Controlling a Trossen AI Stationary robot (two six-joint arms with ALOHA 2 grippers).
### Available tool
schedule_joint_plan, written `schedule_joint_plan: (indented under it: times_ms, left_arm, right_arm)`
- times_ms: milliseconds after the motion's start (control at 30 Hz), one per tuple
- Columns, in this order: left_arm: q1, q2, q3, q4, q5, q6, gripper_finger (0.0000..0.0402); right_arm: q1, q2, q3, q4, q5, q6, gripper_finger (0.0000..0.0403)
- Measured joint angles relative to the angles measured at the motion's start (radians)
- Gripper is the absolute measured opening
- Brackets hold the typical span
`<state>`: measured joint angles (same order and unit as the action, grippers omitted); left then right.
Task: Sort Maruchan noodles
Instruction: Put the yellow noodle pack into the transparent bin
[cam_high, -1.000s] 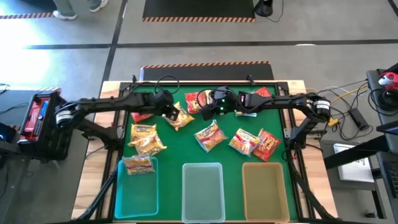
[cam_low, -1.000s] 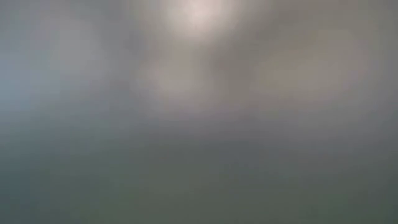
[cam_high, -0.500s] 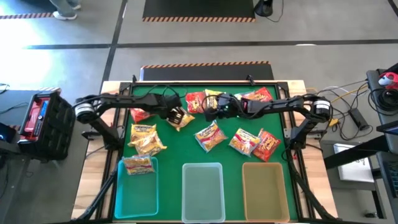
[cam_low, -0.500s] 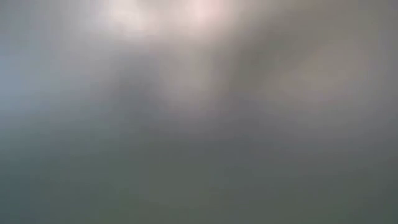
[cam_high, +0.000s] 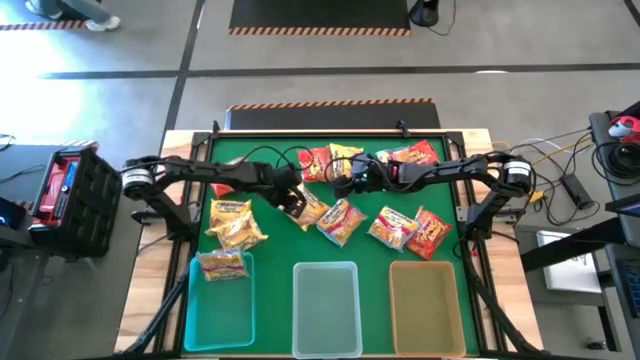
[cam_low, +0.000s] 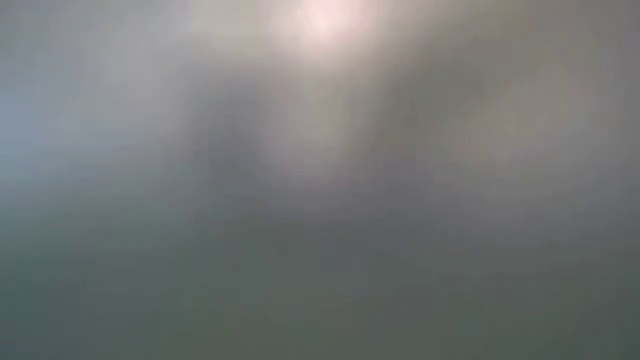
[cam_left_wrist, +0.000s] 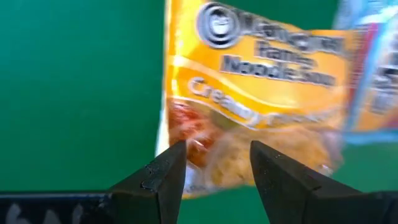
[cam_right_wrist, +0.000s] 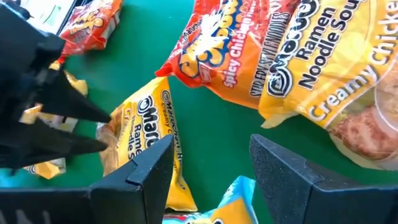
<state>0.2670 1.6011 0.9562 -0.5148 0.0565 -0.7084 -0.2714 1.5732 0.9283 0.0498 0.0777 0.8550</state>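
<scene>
The left gripper (cam_high: 294, 203) sits low over the middle of the green table mat (cam_high: 270, 245), its two dark fingers (cam_left_wrist: 163, 177) parted either side of the lower edge of a flat, crinkly orange-yellow Maruchan creamy-chicken packet (cam_left_wrist: 249, 106); whether the pads actually pinch the plastic cannot be told, so treat the grasp as unconfirmed. The right gripper (cam_high: 352, 178) hangs near the far side of the mat, jaws apart and empty, above a cluster of red and yellow packets (cam_high: 330, 160). The step in hand appears to be a pick-up for sorting: one packet (cam_high: 222, 264) already lies in the blue translucent rectangular bin (cam_high: 220, 310), while the clear middle bin (cam_high: 326, 312) and the amber bin (cam_high: 427, 312) hold nothing. The next move probably calls for closing firmly on the packet, lifting it clear of its neighbour (cam_high: 340, 220), and carrying it to the matching bin. The high view gives the layout and bin contents; the left wrist view shows the printed flavour and the finger gap. The right wrist view shows the left gripper from across the mat. The low view shows nothing usable.
</scene>
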Motion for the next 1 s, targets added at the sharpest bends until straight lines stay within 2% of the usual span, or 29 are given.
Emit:
schedule_joint_plan:
  times_ms: [100, 200, 333, 467, 600, 733, 933, 1000]
  left_arm:
    - [-0.009, -0.061, 0.020, -0.031, 0.066, 0.039, 0.0161]
    - [-0.047, -0.150, 0.012, -0.060, 0.061, 0.026, 0.0162]
    - [-0.092, -0.242, -0.051, -0.020, 0.036, -0.097, 0.0162]
    - [-0.112, -0.310, -0.165, 0.132, 0.003, -0.290, 0.0162]
    - [-0.118, -0.335, -0.276, 0.288, -0.043, -0.490, 0.0162]
    - [-0.136, -0.337, -0.340, 0.321, -0.082, -0.633, 0.0162]
    - [-0.149, -0.337, -0.380, 0.323, -0.143, -0.734, 0.0162]
    - [-0.149, -0.331, -0.384, 0.323, -0.147, -0.748, 0.0162]
  right_arm:
    - [0.000, 0.021, 0.000, 0.013, -0.007, 0.008, 0.0198]
    - [0.000, 0.068, 0.000, 0.037, -0.054, 0.021, 0.0198]
    - [0.002, 0.138, 0.000, 0.126, -0.146, 0.039, 0.0198]
    - [0.002, 0.158, 0.000, 0.185, -0.156, 0.031, 0.0198]
    - [-0.019, 0.162, 0.017, 0.181, -0.156, -0.004, 0.0198]
    - [-0.027, 0.172, 0.044, 0.186, -0.153, -0.036, 0.0198]
    - [-0.031, 0.243, 0.099, 0.181, -0.170, -0.042, 0.0198]
    - [-0.031, 0.278, 0.130, 0.183, -0.205, -0.041, 0.0198]
